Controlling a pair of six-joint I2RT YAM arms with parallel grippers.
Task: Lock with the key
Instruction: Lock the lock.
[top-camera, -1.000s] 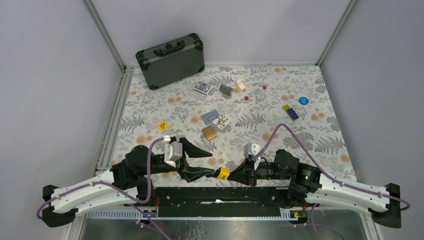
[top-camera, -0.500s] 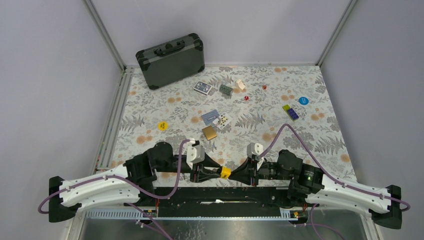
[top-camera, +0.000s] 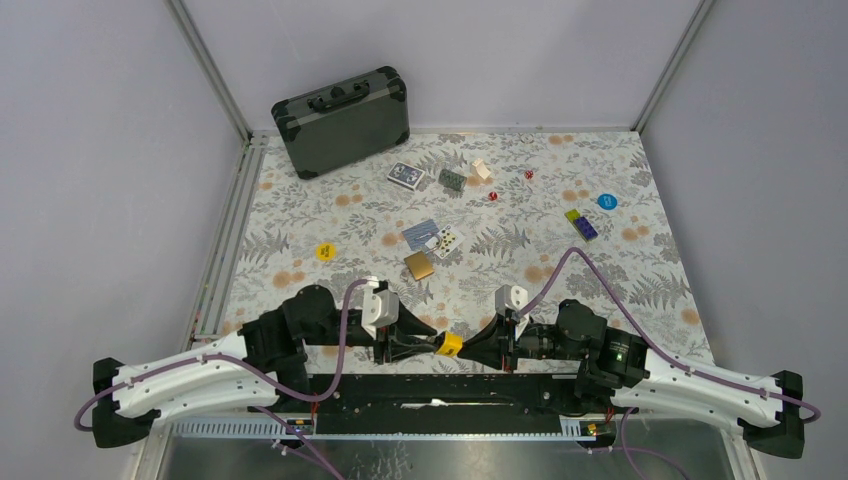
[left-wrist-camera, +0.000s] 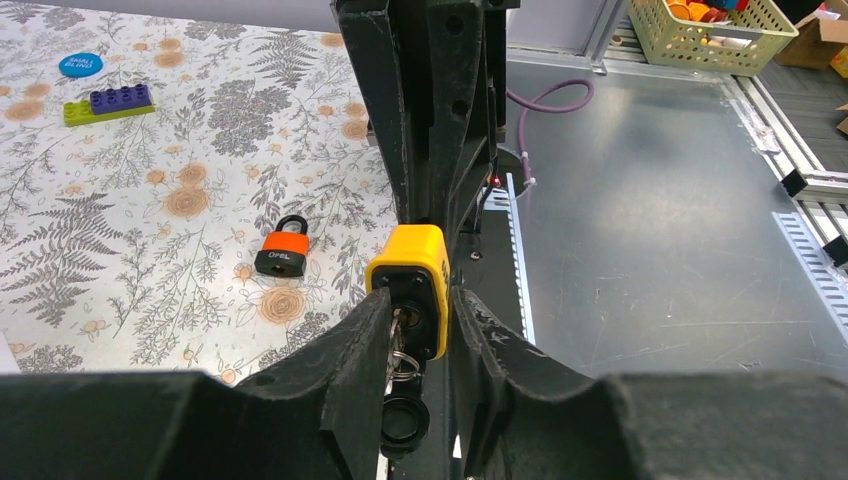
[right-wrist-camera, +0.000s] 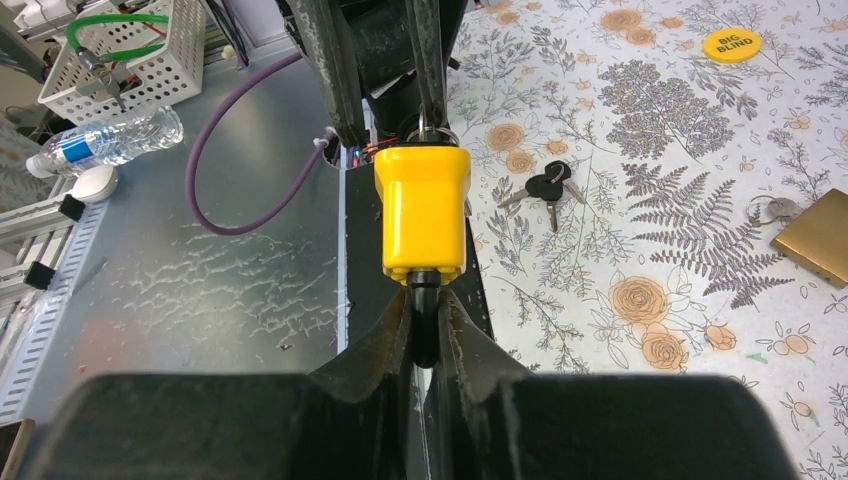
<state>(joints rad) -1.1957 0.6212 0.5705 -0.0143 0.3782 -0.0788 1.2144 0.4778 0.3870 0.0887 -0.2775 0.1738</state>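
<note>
Top view: within the last second the left gripper (top-camera: 425, 346) had swung in and met the key end of the yellow padlock (top-camera: 449, 345). The right gripper (top-camera: 472, 347) held the padlock above the table's (top-camera: 640, 260) near edge. Judged ready for the turn.

Left wrist: key (left-wrist-camera: 401, 328) sat in the keyhole. The fingers (left-wrist-camera: 362, 345) flanked it closely, but an actual pinch was not discernible.

Right wrist: jaws clamped on the dark shackle (right-wrist-camera: 424, 300). The padlock body was glossy and unmarked on this side.
</note>
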